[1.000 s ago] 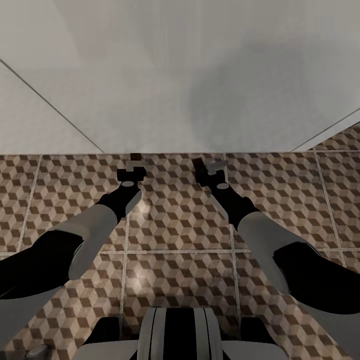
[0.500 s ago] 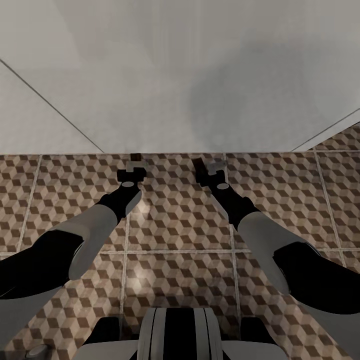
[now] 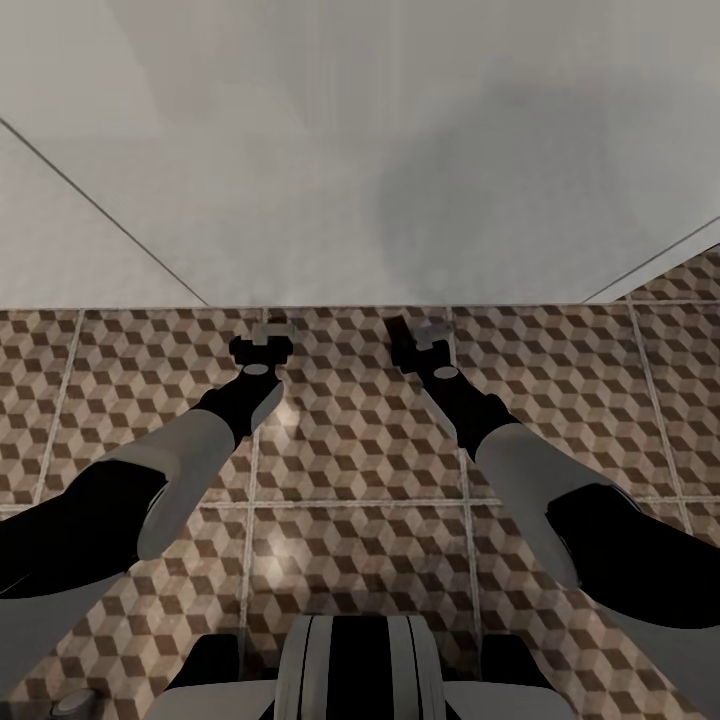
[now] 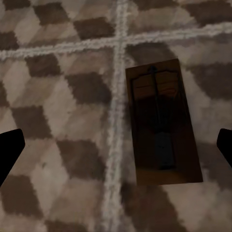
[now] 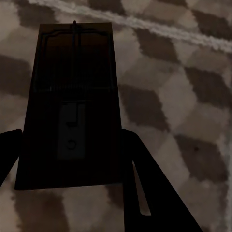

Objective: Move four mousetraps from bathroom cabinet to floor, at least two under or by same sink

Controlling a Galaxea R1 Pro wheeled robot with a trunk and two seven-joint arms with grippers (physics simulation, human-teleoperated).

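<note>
One mousetrap (image 4: 162,123), a flat dark-brown rectangle with thin metal parts, lies flat on the bathroom floor (image 3: 350,440) beside a grout line. My left gripper (image 4: 116,147) hangs over it, open, its fingers (image 4: 9,152) well clear on either side. My right gripper (image 5: 71,145) is shut on a second mousetrap (image 5: 77,63), a finger against each long edge, low over the tiles. In the head view the left gripper (image 3: 262,343) and right gripper (image 3: 420,345) reach down near the far tile edge, with the right-hand mousetrap (image 3: 397,332) showing as a dark strip. The cabinet is out of view.
A broad white surface (image 3: 330,180) meets the floor just beyond both grippers; I cannot tell whether it belongs to the sink. Cube-patterned tiles stretch back toward my base (image 3: 350,670) and out to the right (image 3: 680,330).
The left gripper's fingers have spread a little wider around its mousetrap. The right arm and its mousetrap have not moved.
</note>
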